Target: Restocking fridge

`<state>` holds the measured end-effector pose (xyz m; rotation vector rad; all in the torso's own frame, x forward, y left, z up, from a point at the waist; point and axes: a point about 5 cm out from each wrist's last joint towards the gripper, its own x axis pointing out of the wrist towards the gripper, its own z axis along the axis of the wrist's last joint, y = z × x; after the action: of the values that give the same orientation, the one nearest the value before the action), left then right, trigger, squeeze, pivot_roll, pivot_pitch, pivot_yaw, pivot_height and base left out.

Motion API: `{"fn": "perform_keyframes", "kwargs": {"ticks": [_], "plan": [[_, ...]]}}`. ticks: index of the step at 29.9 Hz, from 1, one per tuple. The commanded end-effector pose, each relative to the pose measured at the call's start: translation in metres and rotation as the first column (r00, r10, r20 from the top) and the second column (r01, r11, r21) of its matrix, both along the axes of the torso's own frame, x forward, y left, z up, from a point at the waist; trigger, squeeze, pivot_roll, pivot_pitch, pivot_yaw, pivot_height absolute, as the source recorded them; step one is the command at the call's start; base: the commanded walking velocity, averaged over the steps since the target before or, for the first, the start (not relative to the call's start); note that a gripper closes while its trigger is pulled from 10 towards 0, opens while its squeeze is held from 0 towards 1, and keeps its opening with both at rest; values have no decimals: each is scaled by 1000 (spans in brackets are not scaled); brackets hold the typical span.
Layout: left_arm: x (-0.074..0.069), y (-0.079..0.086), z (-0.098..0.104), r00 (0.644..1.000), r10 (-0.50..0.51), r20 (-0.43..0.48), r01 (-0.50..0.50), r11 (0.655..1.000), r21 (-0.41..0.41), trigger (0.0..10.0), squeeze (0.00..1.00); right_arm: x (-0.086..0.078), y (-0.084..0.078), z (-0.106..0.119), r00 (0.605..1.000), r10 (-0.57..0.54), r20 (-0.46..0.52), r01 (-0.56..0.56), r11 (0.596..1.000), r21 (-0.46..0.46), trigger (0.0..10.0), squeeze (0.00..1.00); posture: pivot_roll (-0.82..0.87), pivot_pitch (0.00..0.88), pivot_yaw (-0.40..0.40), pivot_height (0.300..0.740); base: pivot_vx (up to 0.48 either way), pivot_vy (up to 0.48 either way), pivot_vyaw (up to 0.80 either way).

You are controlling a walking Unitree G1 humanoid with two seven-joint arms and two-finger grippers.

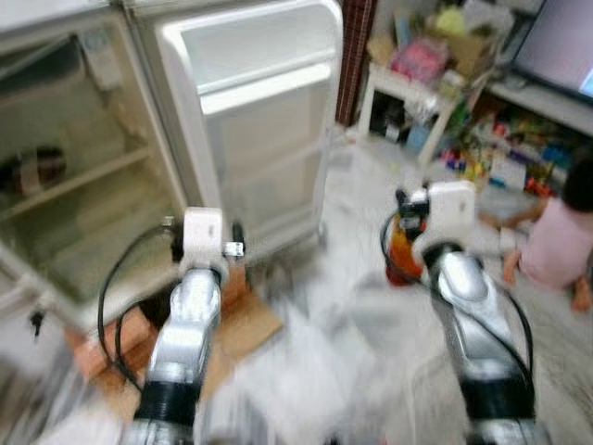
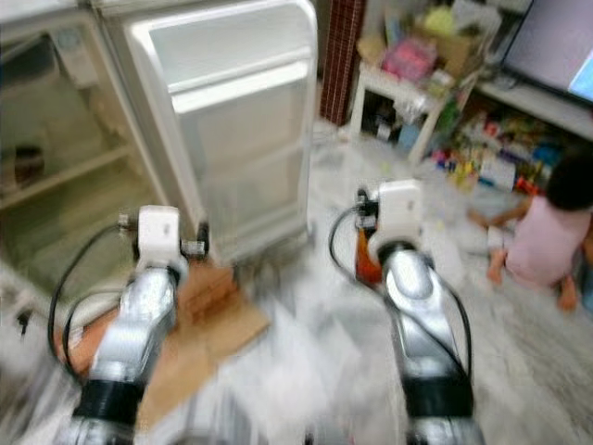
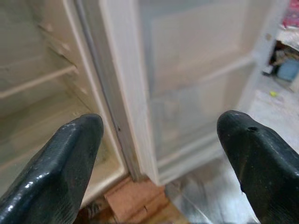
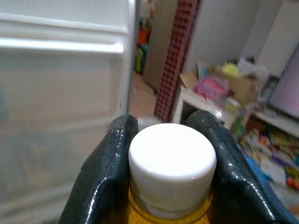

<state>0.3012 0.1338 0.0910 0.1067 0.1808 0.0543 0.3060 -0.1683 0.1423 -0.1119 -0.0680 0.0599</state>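
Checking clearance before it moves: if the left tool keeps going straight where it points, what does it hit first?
Probably the open fridge door's hinge edge: the open left tool aims at it. Depth is unclear.

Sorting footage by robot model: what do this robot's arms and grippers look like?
Two silver metallic arms with black bands, each topped by a white boxy wrist block and looped black cables. The left gripper and right gripper each have two glossy black rounded fingers.

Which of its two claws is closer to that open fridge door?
Left. The left gripper, fingers spread, faces the fridge door directly. The right gripper, clamped on a white-capped bottle, is out over the floor beside it.
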Motion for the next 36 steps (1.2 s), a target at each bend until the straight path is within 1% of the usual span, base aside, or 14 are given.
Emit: {"fn": "perform_keyframes", "kwargs": {"ticks": [1,11,17,19,23,24,25,26,28,30,32,36], "plan": [[0,7,-1,1000,28,-4,-28,999,17,10000,0,2,9,10,998,39,45,-40,999,24,10000,0,32,0,-31,740,386,-281,0],[0,8,-1,999,52,-14,-51,998,21,10000,0,5,13,13,996,59,63,-61,998,29,10000,0,34,0,-35,740,352,-317,0],[0,11,-3,995,93,-21,-93,995,26,10000,0,6,14,13,995,77,68,-79,997,27,10000,0,32,0,-33,740,0,-466,0],[1,14,-3,992,121,-22,-121,993,12,10000,0,8,14,14,995,77,71,-79,996,28,10000,0,31,0,-34,740,0,-469,0],[5,18,2,991,133,-15,-133,991,17,10000,0,10,15,18,993,76,88,-79,996,31,10000,0,25,0,-32,740,0,-469,0],[6,19,7,990,141,-6,-141,990,-8,10000,0,10,14,20,993,75,93,-78,996,33,10000,0,28,0,-28,740,0,-465,0],[8,20,15,989,146,16,-145,989,-30,10000,0,10,14,23,991,80,105,-84,996,30,10000,0,33,0,-25,740,0,0,0],[9,20,20,989,142,33,-141,989,-31,10000,0,9,14,22,989,90,114,-93,995,21,10000,0,38,0,-22,740,0,0,0],[9,21,20,989,144,32,-142,989,-46,10000,0,9,13,18,990,90,110,-91,996,10,10000,0,39,0,-23,740,0,0,0],[8,23,17,988,156,20,-154,987,-50,10000,0,10,10,14,993,69,95,-71,997,22,10000,0,49,0,-40,740,0,0,0],[6,30,16,980,197,8,-196,979,-60,10000,0,15,10,19,993,65,101,-70,997,43,10000,0,49,0,-44,740,0,0,0],[0,35,17,977,215,4,-214,975,-58,10000,0,16,13,22,989,93,115,-96,995,18,10000,0,43,0,-35,740,0,0,0]]}}
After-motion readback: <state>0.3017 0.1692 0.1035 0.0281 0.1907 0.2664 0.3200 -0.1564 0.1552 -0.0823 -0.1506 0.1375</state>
